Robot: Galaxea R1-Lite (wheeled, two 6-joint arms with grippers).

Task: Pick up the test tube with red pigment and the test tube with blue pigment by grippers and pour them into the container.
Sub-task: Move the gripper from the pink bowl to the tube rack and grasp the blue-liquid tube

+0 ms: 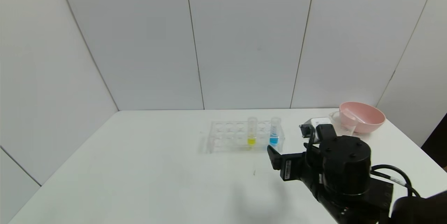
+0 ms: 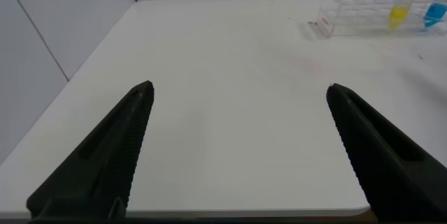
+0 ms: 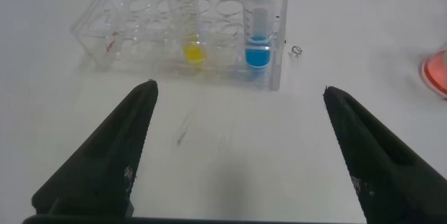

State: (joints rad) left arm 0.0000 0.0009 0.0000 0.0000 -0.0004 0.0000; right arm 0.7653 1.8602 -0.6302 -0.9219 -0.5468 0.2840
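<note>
The test tube with blue pigment [image 1: 274, 132] stands upright at the right end of a clear rack [image 1: 227, 136], beside a yellow-liquid tube [image 1: 251, 131]. Both also show in the right wrist view, blue [image 3: 258, 32] and yellow [image 3: 187, 28]. The test tube with red pigment is not in view. The container [image 1: 336, 118], a clear beaker, stands against the pink bowl and is partly hidden by my right arm. My right gripper [image 1: 290, 143] is open and empty [image 3: 239, 88], just in front of the rack's right end. My left gripper [image 2: 239, 86] is open and empty over bare table, far from the rack [image 2: 363, 11].
A pink bowl [image 1: 363, 116] stands at the back right with a clear slim thing lying in it. The table's left edge and grey wall panels show in the left wrist view. Walls close off the back.
</note>
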